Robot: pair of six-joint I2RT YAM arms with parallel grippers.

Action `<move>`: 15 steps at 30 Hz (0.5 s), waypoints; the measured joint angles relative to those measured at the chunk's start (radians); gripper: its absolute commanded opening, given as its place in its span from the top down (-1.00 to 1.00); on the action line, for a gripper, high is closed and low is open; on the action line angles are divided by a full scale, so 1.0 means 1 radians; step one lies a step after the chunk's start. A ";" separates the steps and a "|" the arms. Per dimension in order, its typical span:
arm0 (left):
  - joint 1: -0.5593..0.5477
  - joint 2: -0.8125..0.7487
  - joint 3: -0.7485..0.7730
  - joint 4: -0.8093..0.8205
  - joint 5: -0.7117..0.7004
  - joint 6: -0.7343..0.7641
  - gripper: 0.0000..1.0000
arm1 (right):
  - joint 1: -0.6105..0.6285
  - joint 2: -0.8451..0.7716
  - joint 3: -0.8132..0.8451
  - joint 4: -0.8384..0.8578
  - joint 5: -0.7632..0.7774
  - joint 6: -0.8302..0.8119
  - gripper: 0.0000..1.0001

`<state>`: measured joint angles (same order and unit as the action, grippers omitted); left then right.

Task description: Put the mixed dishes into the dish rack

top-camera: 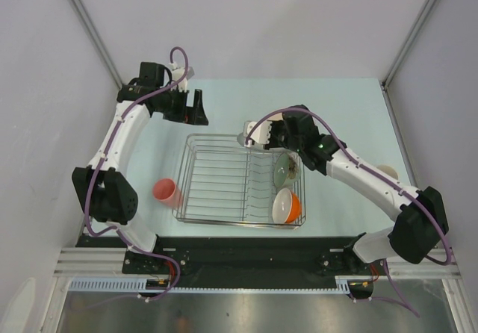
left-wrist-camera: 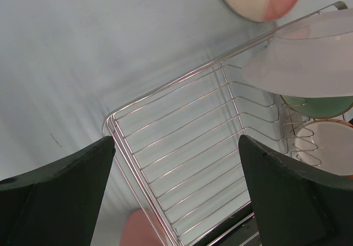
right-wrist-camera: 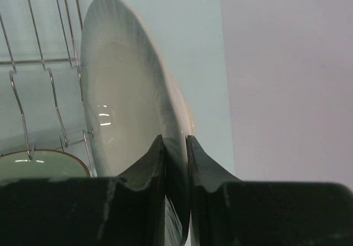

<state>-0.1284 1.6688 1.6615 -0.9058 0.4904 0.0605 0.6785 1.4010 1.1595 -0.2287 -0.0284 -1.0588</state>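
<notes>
Held a white plate (right-wrist-camera: 127,91) on edge, right gripper (right-wrist-camera: 175,142) pinched tight on its lower rim, at the upper edge of the dish rack (top-camera: 216,136) in the overhead view. Likely called for a slow, straight drop between two prongs, rim kept vertical, clear of the green bowl (right-wrist-camera: 38,166). Stood with long axis upright, hollow face toward frame left. Showed the left gripper (top-camera: 191,111) spread wide and empty, upper left.

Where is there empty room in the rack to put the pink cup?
The left half of the dish rack is bare wire, from its left wall to the prongs. The right side is crowded: green bowl, orange bowl, white plate in the right gripper. The table behind it is bare too.
</notes>
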 measured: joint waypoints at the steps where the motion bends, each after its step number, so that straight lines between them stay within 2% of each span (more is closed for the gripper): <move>1: 0.000 0.000 0.000 0.000 0.000 0.000 -0.99 | 0.000 0.001 0.000 0.000 -0.001 0.000 1.00; 15: 0.000 0.000 -0.006 0.006 0.001 0.000 -0.99 | -0.022 0.031 -0.019 0.045 -0.045 0.012 1.00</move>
<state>-0.1287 1.6688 1.6554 -0.8993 0.4911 0.0608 0.6567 1.4315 1.1408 -0.1841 -0.0738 -1.0466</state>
